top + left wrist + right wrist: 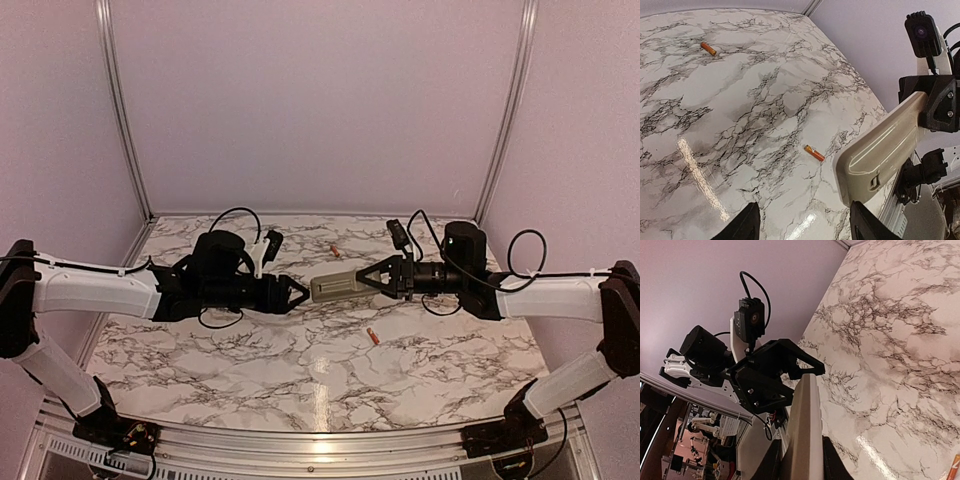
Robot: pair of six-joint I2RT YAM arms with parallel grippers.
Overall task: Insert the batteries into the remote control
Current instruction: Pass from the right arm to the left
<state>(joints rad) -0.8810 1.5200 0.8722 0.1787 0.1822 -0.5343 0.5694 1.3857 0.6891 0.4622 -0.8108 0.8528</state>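
Observation:
My right gripper (362,281) is shut on one end of the beige-grey remote control (335,287) and holds it level above the table, its free end pointing left. In the right wrist view the remote (805,430) stands between my fingers (801,462). My left gripper (303,292) is open and empty, just short of the remote's free end; in the left wrist view the remote (885,145) hangs up right of my gripper (802,230). Two orange batteries lie on the table: one behind the remote (334,250), one in front (372,336). They also show in the left wrist view (814,153) (708,48).
The marble table (250,360) is walled by pale panels behind and at both sides, with metal posts (120,110) in the back corners. A battery's tip (955,467) shows at the right wrist view's lower right edge.

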